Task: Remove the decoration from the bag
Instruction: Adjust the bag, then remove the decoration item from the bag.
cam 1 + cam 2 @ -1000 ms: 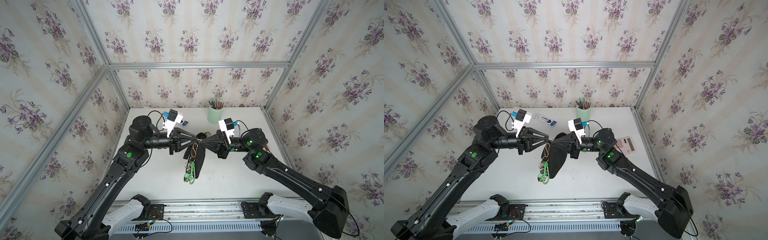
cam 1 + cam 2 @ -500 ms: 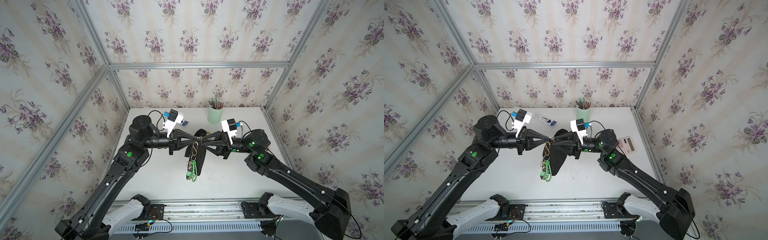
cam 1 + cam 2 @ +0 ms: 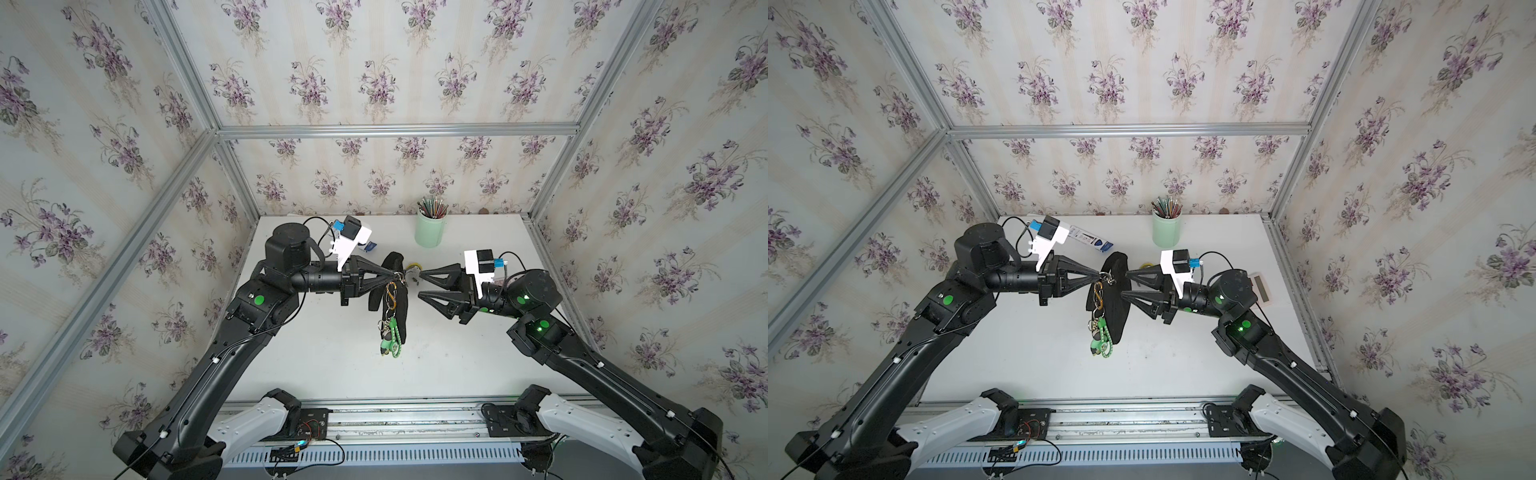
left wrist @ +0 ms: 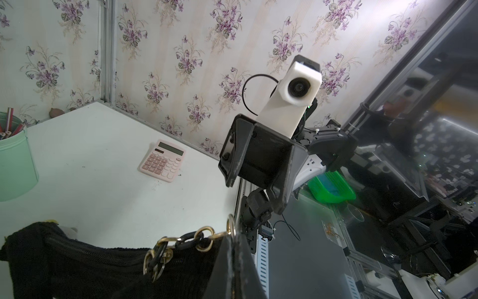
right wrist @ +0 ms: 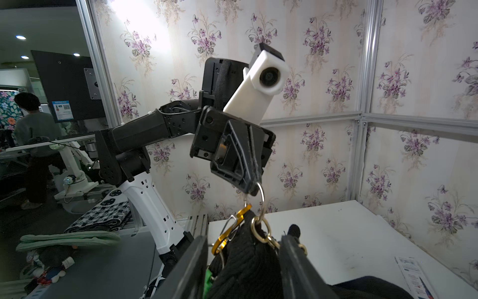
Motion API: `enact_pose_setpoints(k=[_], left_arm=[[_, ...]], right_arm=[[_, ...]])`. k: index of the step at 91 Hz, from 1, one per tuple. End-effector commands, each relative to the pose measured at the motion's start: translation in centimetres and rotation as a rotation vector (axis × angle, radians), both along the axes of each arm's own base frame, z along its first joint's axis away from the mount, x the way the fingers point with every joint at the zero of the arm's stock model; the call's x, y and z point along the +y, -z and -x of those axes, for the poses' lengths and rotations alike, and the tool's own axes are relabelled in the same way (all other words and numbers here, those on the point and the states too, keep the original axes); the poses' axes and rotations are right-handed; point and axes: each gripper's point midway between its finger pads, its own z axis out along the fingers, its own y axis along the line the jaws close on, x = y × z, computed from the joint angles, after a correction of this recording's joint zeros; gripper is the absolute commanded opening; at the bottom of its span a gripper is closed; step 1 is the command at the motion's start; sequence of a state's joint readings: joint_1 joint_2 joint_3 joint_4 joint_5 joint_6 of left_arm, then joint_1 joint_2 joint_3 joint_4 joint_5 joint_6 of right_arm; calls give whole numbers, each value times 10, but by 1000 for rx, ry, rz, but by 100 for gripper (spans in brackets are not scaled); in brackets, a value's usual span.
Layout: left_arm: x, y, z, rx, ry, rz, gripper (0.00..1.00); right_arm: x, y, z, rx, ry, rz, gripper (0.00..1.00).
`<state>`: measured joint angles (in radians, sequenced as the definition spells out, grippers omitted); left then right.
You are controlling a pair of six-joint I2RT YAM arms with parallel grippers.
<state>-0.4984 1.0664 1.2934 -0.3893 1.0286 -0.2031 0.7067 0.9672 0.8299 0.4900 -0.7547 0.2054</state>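
Two fingers of our left gripper (image 3: 392, 273) pinch shut on a metal ring (image 5: 263, 199); from it the black bag (image 3: 402, 305) and the green decoration (image 3: 391, 338) hang together over the table (image 3: 332, 365); our right gripper (image 3: 419, 284) gapes empty just beside the bag.

Black bag (image 3: 402, 309), green decoration (image 3: 391, 343) (gold carabiner (image 3: 390, 291)), mint cup (image 3: 430, 233), pink calculator (image 4: 162, 161).

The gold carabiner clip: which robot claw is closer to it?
Left. The left gripper is shut on the metal ring just above the gold carabiner clip; the right gripper hangs open beside the bag, farther off.
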Motion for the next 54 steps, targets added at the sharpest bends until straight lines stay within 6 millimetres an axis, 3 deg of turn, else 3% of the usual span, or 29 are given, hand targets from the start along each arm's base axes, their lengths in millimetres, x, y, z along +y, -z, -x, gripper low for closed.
enact_pose_setpoints(k=[1, 14, 36, 54], left_arm=[[-1, -11, 12, -52, 77, 38, 0], [-1, -11, 13, -55, 82, 42, 0], [-1, -7, 11, -48, 77, 33, 0], [-3, -6, 7, -37, 76, 36, 0]], right_arm=[[8, -2, -1, 35, -46, 27, 48], [19, -3, -5, 93, -101, 42, 40], [28, -4, -3, 134, -185, 52, 17], [30, -1, 1, 140, -221, 72, 21]])
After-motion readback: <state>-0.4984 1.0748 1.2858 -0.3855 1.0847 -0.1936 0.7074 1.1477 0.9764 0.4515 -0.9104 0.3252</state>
